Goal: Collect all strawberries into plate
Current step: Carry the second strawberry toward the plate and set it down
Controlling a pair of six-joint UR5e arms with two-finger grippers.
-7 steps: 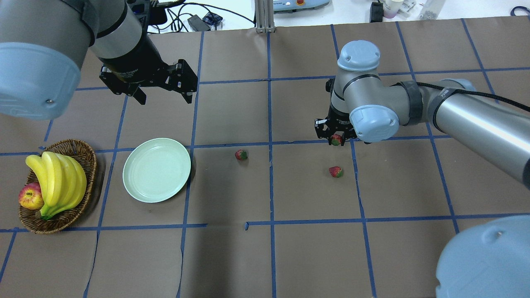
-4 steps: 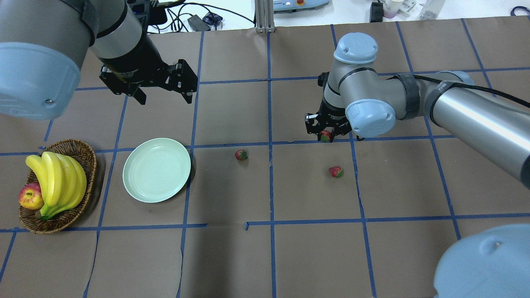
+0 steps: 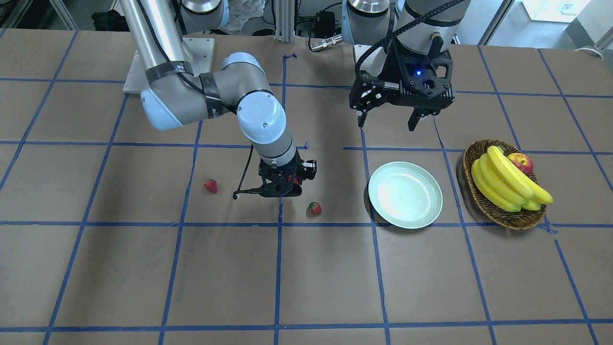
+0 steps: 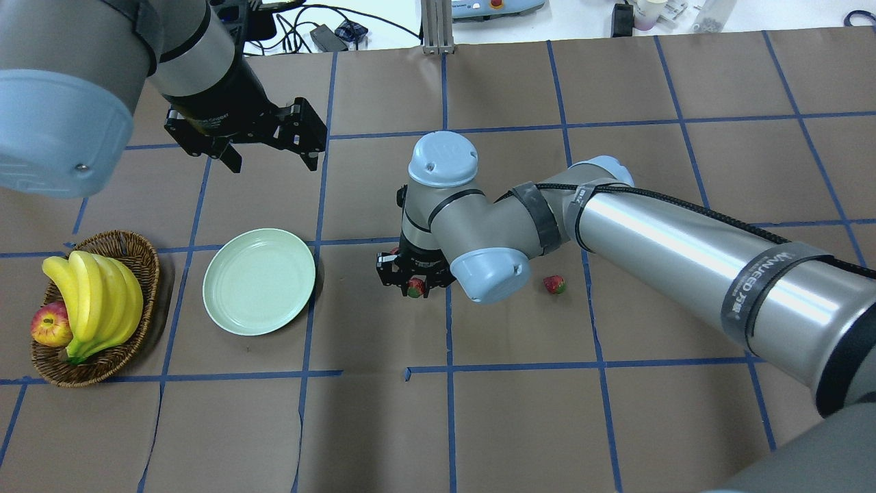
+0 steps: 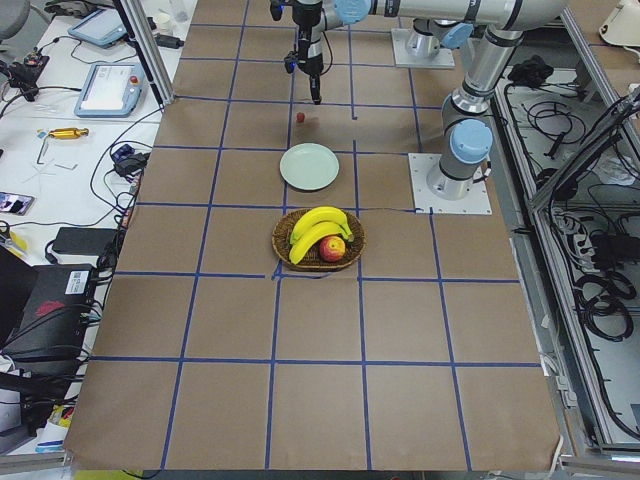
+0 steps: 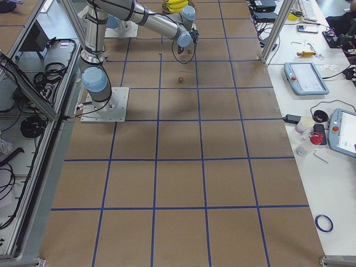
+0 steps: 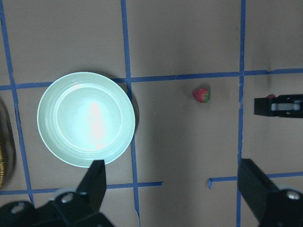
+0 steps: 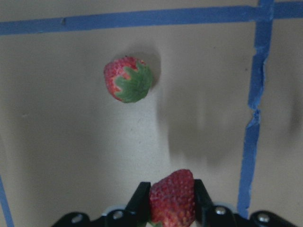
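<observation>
My right gripper (image 4: 414,282) is shut on a strawberry (image 8: 172,196) and holds it above the table, right of the plate (image 4: 259,281). The plate is pale green and empty. A second strawberry (image 3: 314,208) lies on the table just beside the right gripper; it also shows in the right wrist view (image 8: 129,79). In the overhead view my right wrist hides it. A third strawberry (image 4: 554,284) lies farther right. My left gripper (image 4: 272,164) is open and empty, hovering beyond the plate.
A brown wicker basket (image 4: 140,250) with bananas (image 4: 96,301) and a red-yellow apple (image 4: 49,325) stands left of the plate. Blue tape lines grid the brown table cover. My right forearm (image 4: 684,239) stretches across the right half.
My right gripper has carried its strawberry leftward and nearer, from the right half to the middle, close to the second strawberry. The left arm has not moved.
</observation>
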